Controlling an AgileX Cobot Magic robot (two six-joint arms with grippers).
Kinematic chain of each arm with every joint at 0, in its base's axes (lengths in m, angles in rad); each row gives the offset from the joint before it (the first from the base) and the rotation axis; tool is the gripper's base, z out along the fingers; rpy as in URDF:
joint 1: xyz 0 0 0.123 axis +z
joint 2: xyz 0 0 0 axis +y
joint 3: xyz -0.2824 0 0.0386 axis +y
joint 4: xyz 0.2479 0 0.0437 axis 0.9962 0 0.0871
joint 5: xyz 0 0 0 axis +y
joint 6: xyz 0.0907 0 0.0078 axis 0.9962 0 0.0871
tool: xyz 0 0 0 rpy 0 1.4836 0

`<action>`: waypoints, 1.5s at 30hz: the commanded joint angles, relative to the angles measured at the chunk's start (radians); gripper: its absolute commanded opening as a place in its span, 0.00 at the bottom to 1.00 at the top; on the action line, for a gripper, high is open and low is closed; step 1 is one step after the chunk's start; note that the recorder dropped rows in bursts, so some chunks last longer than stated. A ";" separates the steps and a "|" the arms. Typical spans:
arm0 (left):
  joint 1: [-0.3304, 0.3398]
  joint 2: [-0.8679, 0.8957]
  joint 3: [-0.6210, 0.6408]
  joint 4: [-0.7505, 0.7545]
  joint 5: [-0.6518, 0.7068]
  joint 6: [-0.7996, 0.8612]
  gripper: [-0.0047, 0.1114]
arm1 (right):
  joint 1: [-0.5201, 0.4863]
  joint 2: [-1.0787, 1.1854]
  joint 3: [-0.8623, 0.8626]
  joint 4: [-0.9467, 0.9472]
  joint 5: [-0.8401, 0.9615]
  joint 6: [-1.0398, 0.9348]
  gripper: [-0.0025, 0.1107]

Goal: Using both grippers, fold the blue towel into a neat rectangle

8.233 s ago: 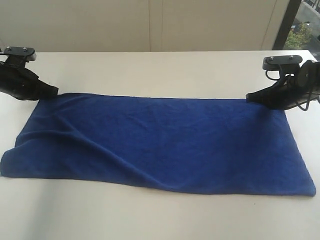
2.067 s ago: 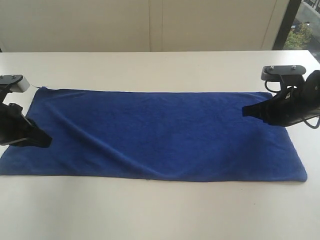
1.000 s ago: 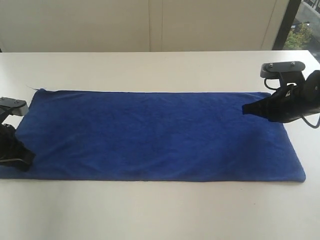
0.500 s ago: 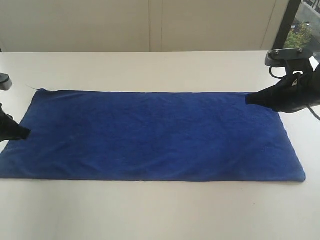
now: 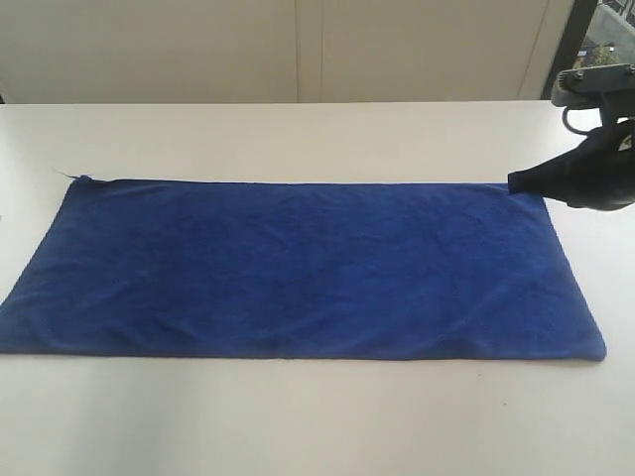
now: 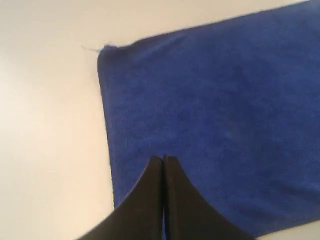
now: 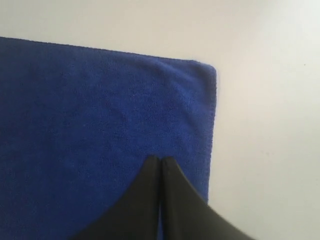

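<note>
The blue towel [image 5: 298, 268] lies spread flat as a long rectangle on the white table [image 5: 298, 416]. My right gripper [image 5: 513, 182] hangs at the towel's far right corner, its jaws pressed together with nothing between them. In the right wrist view the right gripper [image 7: 160, 159] hovers over the towel [image 7: 100, 115] near that corner. My left gripper is out of the exterior view. The left wrist view shows the left gripper [image 6: 163, 158] shut and empty above the towel [image 6: 215, 100], close to its left short edge.
A thin white thread [image 5: 67, 175] sticks out at the towel's far left corner. A pale wall runs behind the table, and a window [image 5: 605, 45] is at the far right. Bare tabletop surrounds the towel.
The left arm has drawn back leftward out of the exterior view. The right gripper has risen higher at the towel's far right corner. The towel lies flatter.
</note>
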 commanded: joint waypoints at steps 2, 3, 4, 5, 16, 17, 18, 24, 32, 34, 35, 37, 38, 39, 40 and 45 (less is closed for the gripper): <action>-0.001 -0.216 0.081 -0.079 0.079 -0.010 0.04 | -0.001 -0.092 0.075 -0.008 -0.088 -0.009 0.02; -0.001 -0.251 0.103 -0.086 0.090 -0.010 0.04 | -0.001 -0.101 0.086 -0.008 -0.105 -0.009 0.02; -0.001 -0.285 0.127 -0.099 0.090 -0.010 0.04 | -0.001 -0.112 0.101 -0.008 -0.131 -0.009 0.02; -0.001 -0.317 0.152 -0.115 0.080 -0.010 0.04 | -0.001 -0.117 0.108 -0.008 -0.142 -0.009 0.02; -0.001 -0.495 0.263 -0.142 0.003 -0.005 0.04 | -0.001 -0.108 0.116 -0.008 0.015 0.002 0.02; -0.001 -0.495 0.263 -0.142 -0.001 -0.005 0.04 | -0.001 -0.099 0.116 -0.008 0.017 0.002 0.02; 0.000 -0.495 0.263 -0.142 -0.001 -0.005 0.04 | -0.001 -0.085 0.116 -0.008 0.016 0.002 0.02; 0.000 -0.495 0.263 -0.142 -0.001 -0.005 0.04 | -0.001 0.037 0.105 -0.008 -0.067 0.052 0.02; 0.000 -0.495 0.263 -0.142 -0.001 -0.005 0.04 | -0.127 0.189 -0.026 -0.008 0.056 0.052 0.11; 0.000 -0.495 0.263 -0.142 -0.001 -0.005 0.04 | -0.133 0.194 -0.028 -0.008 0.045 0.052 0.18; 0.000 -0.495 0.263 -0.142 -0.001 -0.005 0.04 | -0.133 0.198 -0.028 -0.005 0.033 0.052 0.22; 0.000 -0.495 0.263 -0.142 -0.001 -0.005 0.04 | -0.131 0.212 -0.028 0.011 -0.005 0.052 0.34; 0.000 -0.495 0.263 -0.142 -0.001 -0.005 0.04 | -0.131 0.217 -0.028 0.011 -0.016 0.052 0.37; 0.000 -0.495 0.263 -0.142 -0.001 -0.005 0.04 | -0.131 0.232 -0.028 0.015 -0.037 0.056 0.41; 0.000 -0.495 0.263 -0.142 -0.001 -0.005 0.04 | -0.129 0.240 -0.028 0.021 -0.041 0.059 0.44; 0.000 -0.495 0.263 -0.142 -0.001 -0.005 0.04 | -0.093 0.279 -0.038 0.042 -0.063 0.059 0.46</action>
